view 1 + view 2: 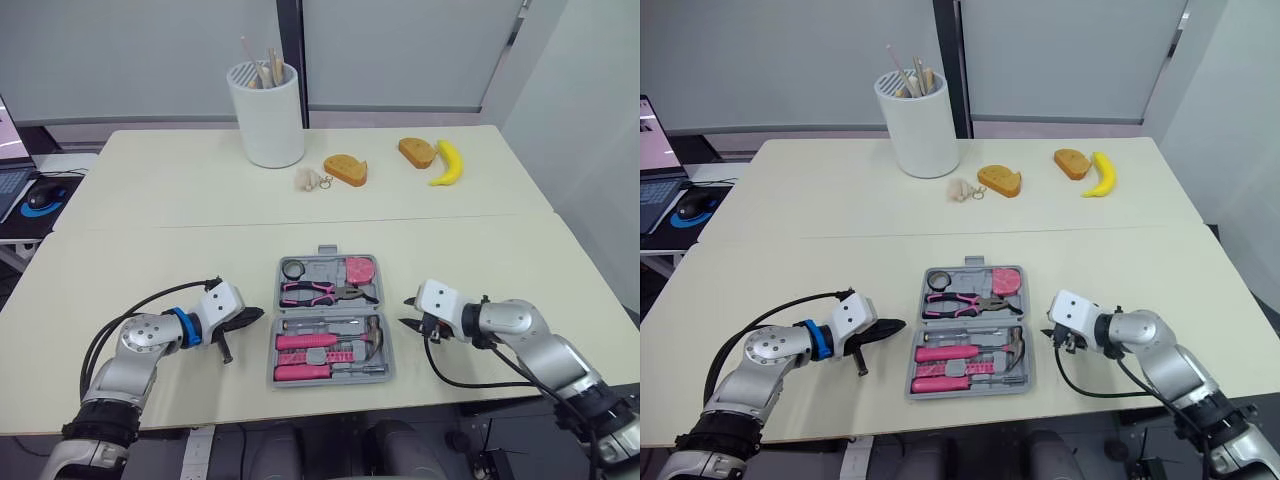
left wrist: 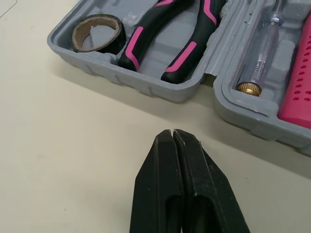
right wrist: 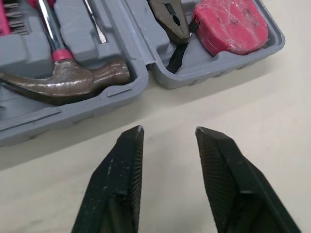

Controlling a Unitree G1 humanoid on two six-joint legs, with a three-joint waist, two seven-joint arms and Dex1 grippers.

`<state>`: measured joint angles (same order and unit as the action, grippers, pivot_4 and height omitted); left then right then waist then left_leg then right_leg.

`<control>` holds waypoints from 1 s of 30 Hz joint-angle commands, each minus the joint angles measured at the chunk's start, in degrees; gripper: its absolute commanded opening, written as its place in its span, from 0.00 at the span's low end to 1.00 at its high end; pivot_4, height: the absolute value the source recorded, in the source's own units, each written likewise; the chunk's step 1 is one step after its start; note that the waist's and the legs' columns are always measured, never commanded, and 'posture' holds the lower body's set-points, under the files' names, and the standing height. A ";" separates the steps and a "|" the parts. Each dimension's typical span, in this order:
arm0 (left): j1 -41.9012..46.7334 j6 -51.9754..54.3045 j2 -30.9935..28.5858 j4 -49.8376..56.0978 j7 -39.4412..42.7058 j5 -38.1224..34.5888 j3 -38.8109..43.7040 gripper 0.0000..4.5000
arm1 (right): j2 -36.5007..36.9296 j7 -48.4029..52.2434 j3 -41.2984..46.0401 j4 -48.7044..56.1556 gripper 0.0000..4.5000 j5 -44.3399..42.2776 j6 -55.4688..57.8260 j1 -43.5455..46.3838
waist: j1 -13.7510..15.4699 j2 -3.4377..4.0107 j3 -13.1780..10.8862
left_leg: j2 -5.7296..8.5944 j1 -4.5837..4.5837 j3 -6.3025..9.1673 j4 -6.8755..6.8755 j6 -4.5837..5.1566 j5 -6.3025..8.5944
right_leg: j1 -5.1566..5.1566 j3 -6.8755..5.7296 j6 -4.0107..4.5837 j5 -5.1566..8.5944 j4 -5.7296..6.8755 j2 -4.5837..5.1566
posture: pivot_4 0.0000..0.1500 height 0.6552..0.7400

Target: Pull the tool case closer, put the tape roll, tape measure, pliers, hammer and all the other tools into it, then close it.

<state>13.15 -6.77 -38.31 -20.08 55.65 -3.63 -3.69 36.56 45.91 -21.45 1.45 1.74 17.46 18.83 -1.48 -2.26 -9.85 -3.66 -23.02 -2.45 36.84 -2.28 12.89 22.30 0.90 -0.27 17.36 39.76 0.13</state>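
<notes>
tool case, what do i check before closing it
1. Tape roll in its slot: ok.
2. Pliers lying in their recess: ok.
3. Tape measure in its compartment: ok.
4. Hammer seated, head down in its recess: ok.
5. Left tool shut and right tool open, both off the tool case: ok.
6. Case closed: not ok, it lies open flat.

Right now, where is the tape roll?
In the left eye view, the tape roll sits in the far left corner of the open tool case, just beyond the pink handles of the pliers, nearer the left gripper.
</notes>
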 commanded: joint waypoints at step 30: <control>1.18 1.24 3.00 2.45 3.81 0.77 -5.95 0.00 | -7.86 6.16 -3.41 -5.87 0.00 3.92 -3.48 3.84 | -0.04 0.01 0.00 | 0.00 0.01 0.01 0.03 0.00 0.00 | 0.01 0.00 0.01 0.01 0.12 0.01 | 1.00 0.93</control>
<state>14.82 -5.15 -36.23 -19.80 57.29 -2.22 -7.66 29.36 50.30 -23.84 -7.92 6.11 14.93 22.96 -1.51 -2.25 -9.85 -3.66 -23.01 -2.44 36.87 -2.28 12.89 22.31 0.90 -0.26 17.37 39.87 0.15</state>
